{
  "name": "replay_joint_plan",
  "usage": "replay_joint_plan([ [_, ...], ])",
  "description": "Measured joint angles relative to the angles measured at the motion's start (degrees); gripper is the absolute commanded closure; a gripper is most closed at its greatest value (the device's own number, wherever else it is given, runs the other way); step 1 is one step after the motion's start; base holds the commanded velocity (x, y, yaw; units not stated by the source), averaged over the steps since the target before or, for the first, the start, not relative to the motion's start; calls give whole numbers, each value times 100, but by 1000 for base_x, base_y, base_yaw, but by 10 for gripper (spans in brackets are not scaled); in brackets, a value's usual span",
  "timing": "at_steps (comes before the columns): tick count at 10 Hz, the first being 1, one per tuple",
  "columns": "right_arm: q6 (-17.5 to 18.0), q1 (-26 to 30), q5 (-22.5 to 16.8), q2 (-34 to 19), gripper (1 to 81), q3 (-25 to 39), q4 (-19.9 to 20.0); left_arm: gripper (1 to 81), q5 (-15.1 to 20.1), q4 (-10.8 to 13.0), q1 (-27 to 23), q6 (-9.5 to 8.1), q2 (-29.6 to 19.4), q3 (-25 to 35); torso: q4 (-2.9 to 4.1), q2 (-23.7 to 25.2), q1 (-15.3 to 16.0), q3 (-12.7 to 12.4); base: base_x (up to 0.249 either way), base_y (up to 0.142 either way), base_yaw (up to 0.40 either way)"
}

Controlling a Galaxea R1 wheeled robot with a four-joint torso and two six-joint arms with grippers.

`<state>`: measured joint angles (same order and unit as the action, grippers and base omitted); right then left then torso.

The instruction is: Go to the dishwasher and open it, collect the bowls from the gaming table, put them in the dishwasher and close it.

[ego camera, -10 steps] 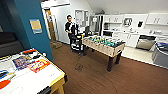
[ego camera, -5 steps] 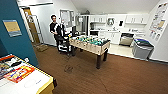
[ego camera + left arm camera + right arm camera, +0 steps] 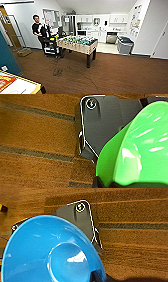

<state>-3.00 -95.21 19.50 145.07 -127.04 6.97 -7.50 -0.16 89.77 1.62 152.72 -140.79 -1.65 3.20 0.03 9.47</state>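
Meanwhile, left fingers clamped on a green bowl point(image 3: 135, 151), right on a blue bowl point(image 3: 50, 253), the dishwasher point(image 3: 111, 38) lies ahead beyond the foosball table point(image 3: 77, 43).

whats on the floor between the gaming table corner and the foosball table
In the head view, mostly bare brown floor lies between the gaming table and the foosball table, crossed by a thin dark cable.

Ahead of me a foosball table point(image 3: 78, 43) with a green field stands on the brown carpet point(image 3: 112, 75). A person point(image 3: 39, 31) in dark clothes stands just behind its far end, beside a dark cart point(image 3: 51, 47). Beyond the foosball table I see white kitchen cabinets point(image 3: 100, 26), and off toward the wall a grey bin point(image 3: 124, 45).
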Motion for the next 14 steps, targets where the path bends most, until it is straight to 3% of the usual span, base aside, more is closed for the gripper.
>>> replay_joint_plan([
  [5,0,-27,-9,27,811,-2,-4,811,-7,0,-17,-2,-2,-1,0,0,0,0,0,0,-275],
  [14,-2,30,1,17,811,-11,-26,811,-21,0,-16,0,28,9,0,5,-3,-4,90,0,0],
])
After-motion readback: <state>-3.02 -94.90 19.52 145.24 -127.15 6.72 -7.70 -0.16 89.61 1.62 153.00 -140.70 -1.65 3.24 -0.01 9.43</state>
